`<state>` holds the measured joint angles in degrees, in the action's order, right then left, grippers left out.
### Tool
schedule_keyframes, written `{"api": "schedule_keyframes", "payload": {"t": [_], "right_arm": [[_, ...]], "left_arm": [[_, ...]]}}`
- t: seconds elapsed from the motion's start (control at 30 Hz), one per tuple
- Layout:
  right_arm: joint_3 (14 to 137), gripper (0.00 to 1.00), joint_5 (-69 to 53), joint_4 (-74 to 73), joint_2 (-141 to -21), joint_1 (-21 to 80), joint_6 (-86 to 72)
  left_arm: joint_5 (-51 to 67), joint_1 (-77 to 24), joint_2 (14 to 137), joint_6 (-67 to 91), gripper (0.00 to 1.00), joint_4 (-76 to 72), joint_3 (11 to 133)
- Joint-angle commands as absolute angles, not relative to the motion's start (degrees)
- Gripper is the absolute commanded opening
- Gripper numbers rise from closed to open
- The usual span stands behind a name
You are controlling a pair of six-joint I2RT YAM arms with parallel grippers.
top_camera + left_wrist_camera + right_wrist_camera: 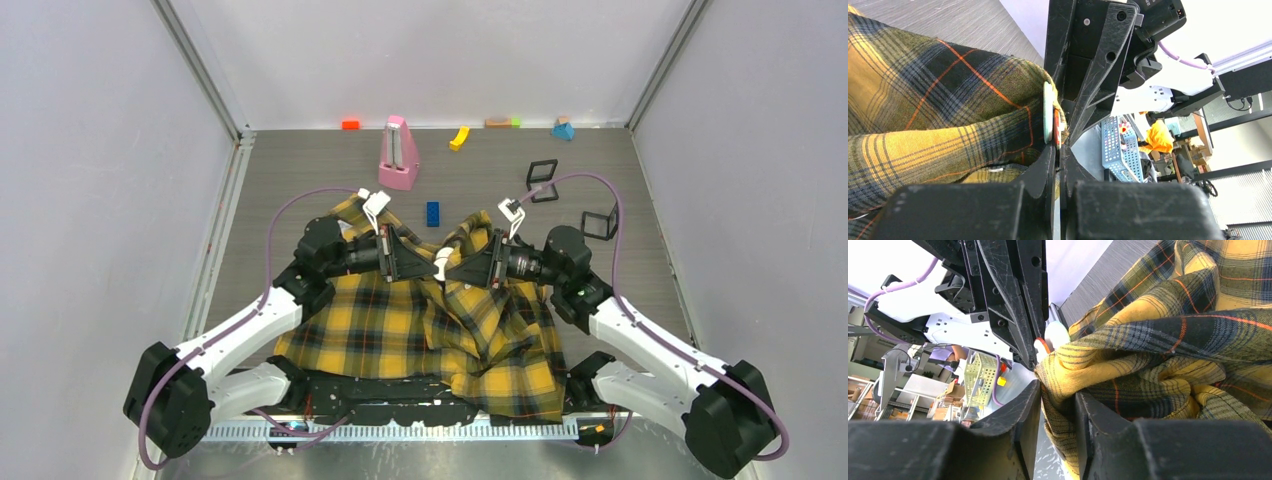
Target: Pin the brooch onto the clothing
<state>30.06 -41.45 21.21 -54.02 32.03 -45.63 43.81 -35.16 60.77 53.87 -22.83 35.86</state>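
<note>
grey table (pixel 300 180) | left wrist shows brooch (pixel 1048 112) edge-on against shirt (pixel 948 100); top shows it between the grippers

Robotics lab, white-panelled test cell (pixel 100 150) with aluminium posts (pixel 200 68), grey bench (pixel 300 170), seemingly storage racks (pixel 863 395) beyond.

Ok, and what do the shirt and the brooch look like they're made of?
The shirt looks like soft woven cloth, probably cotton flannel, with a matte finish: it folds and bunches, and the weave threads show in the wrist views. The brooch is a thin rigid piece seen edge-on, pale green and smooth with a slight sheen. It could be plastic or enamelled metal; the look leaves that open.
</note>
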Motion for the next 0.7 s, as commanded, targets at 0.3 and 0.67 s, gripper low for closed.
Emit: {"api": "schedule_keyframes", "payload": {"t": [0.3, 0.67], "right_arm": [[30.81, 0.21, -41.53, 27.01, -58.06, 32.17, -47.07], [31.6, 0.2, -42.98, 27.49, -59.88, 32.16, -47.43]], "left_arm": [[49.82, -35.4, 61.72, 55.68, 0.0, -30.39, 37.24], [49.9, -35.37, 63.14, 55.56, 0.0, -29.62, 37.94]]}}
